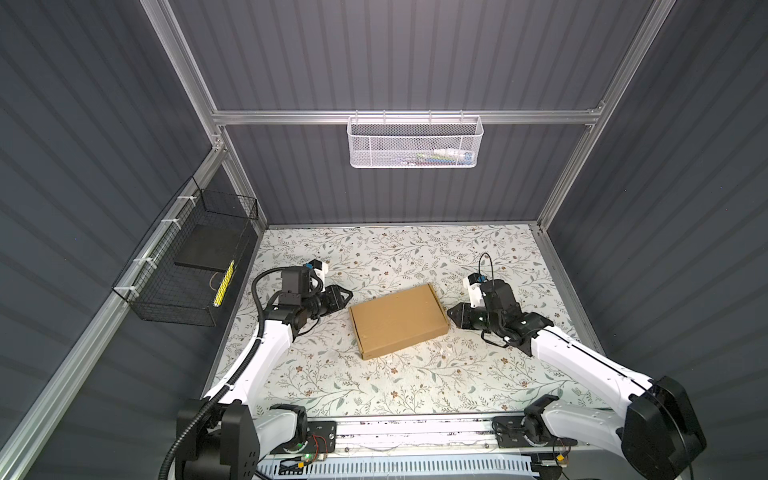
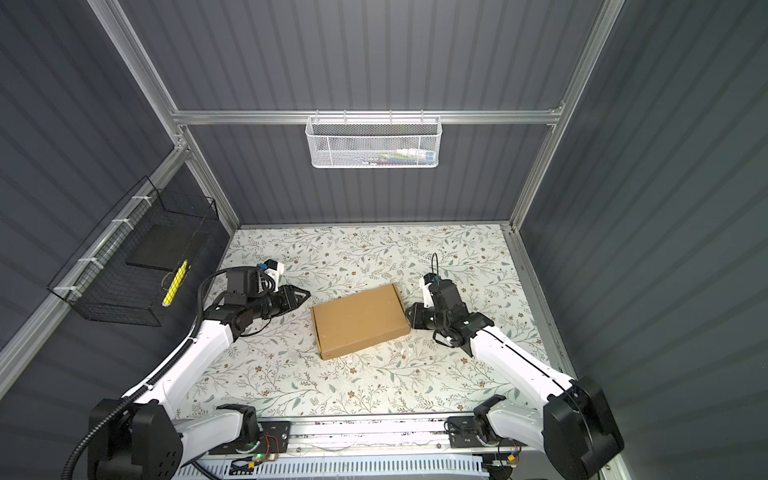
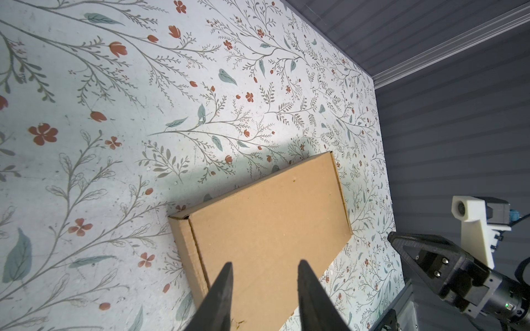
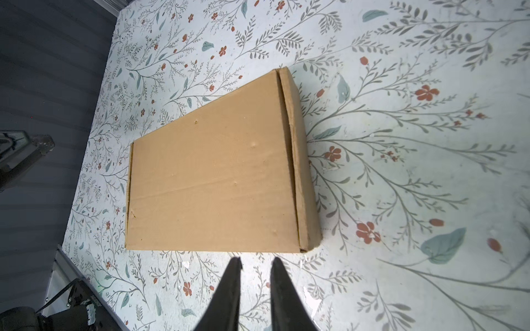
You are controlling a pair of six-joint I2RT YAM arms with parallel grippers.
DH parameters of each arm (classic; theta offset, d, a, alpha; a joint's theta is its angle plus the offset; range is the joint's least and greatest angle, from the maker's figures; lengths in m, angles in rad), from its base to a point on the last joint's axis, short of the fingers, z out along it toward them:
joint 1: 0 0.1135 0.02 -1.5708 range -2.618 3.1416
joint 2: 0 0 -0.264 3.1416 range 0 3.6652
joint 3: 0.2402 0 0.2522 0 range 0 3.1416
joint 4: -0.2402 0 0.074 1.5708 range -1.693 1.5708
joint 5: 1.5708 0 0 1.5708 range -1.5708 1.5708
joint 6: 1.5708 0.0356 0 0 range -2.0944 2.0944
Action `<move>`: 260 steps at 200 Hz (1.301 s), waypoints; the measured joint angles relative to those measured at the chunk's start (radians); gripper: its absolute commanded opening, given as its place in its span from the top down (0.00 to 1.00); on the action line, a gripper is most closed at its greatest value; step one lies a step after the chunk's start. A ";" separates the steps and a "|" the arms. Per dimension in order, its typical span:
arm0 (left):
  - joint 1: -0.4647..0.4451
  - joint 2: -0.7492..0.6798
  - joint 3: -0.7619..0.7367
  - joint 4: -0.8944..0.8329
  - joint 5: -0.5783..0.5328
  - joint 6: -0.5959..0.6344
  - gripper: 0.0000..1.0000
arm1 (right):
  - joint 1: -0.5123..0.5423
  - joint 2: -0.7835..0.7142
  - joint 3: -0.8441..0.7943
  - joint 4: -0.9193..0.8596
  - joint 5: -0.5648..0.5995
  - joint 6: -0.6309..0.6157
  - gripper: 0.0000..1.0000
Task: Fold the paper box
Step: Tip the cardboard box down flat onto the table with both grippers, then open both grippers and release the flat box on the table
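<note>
Black wire basket (image 1: 174, 305) hangs on the left wall, outside the left edge of the floral-print surface (image 1: 374, 386); it holds a dark flat slab and a yellow stick-like item, too small to identify further. Left gripper (image 1: 348, 296) sits over the left half of the surface and points toward the centre. Its pincer is moderately wide and holds nothing. In the left wrist view the two dark fingers (image 3: 225, 289) stand clearly apart, with cardboard visible beyond the gap. In both top views its tip is near the left far corner of the paper box (image 1: 399, 322), and no contact can be made out. The paper box lies flat near the middle of the surface, between the two arms. It is closed into a shallow rectangular shape and turned so that its long edges run at a slight angle to the surface edges. The lid panel is down, with a few small dents in it, and one narrow side wall shows a seam along the lid edge in the right wrist view (image 4: 212, 183). White mesh basket (image 1: 415, 145) hangs from the rail on the back wall above the far edge; its contents are unclear. Right gripper (image 1: 452, 312) is over the right half and points at the box's right short edge. Its pincer is narrow, with a slim gap and nothing in it. In the right wrist view its tips (image 4: 236, 265) stop just short of the cardboard, with a strip of the print between.
</note>
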 measured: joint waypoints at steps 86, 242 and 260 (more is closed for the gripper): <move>0.000 -0.014 -0.021 -0.013 -0.027 -0.010 0.66 | 0.000 0.000 0.000 -0.030 0.022 0.000 0.77; 0.000 0.098 -0.093 -0.063 -0.208 -0.053 0.79 | -0.077 0.223 0.084 -0.073 0.061 -0.068 0.77; 0.000 0.126 -0.100 -0.047 -0.208 -0.053 0.79 | -0.078 0.262 0.090 -0.068 0.061 -0.079 0.77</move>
